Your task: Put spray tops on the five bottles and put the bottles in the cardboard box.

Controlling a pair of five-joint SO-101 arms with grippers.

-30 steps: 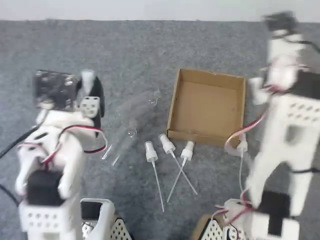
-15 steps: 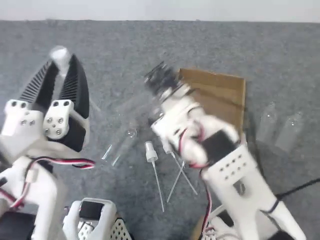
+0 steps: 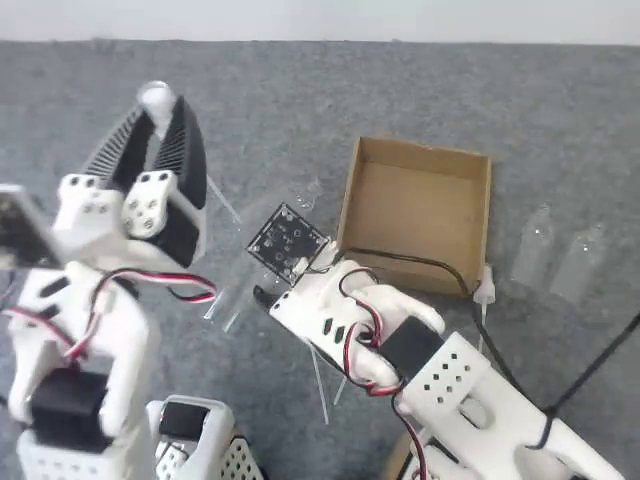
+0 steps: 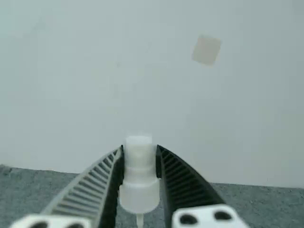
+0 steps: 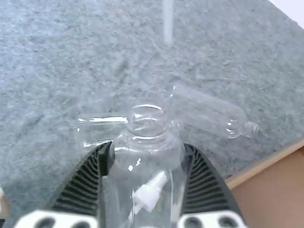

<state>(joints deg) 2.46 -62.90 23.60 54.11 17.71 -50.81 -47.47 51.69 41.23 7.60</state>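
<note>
While the left claw (image 4: 138,178) pinches a spray top (image 4: 138,166) between its ribbed black fingers, the top's long axis runs across those fingers, with the head up and the tube hanging down. In the high view this claw (image 3: 155,130) is raised over the tabletop's (image 3: 300,100) left part.

The right claw (image 5: 147,161) is clamped on a clear bottle (image 5: 147,142), long axis across the fingers and open neck tilted upward. Just beyond, a second bottle (image 5: 211,114) lies on its side, neck toward the cardboard box (image 5: 280,190). Past the box's (image 3: 420,215) other side lie a third bottle (image 3: 533,245) and a fourth bottle (image 3: 580,262), necks pointing away from the arms' bases. A loose spray top (image 3: 485,290) lies at the box's near corner.
</note>
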